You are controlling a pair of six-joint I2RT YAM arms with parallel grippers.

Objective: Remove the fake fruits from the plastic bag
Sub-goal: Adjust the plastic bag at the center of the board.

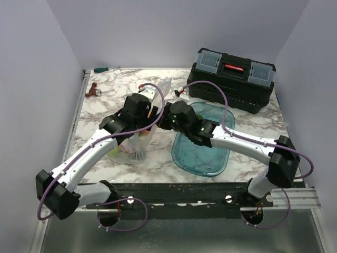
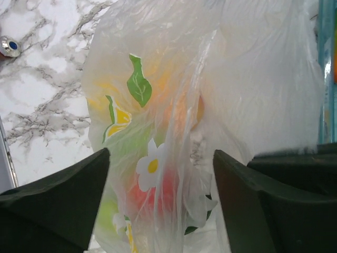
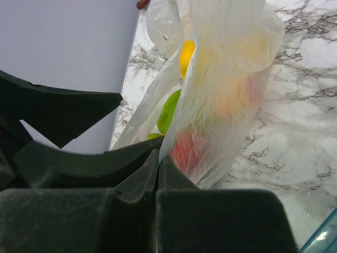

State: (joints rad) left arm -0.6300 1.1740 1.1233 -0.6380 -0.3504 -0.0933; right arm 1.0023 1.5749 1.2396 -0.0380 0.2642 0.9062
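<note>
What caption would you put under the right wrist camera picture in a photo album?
Right end effector shut on a see-through plastic bag of fake fruits, marble table behind.

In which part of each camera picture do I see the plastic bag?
Top external: plastic bag left of centre, left of the blue tray.
Left wrist: it fills the middle.
Right wrist: upper middle, reaching down to the centre.
Shared landmark: the marble table.
</note>
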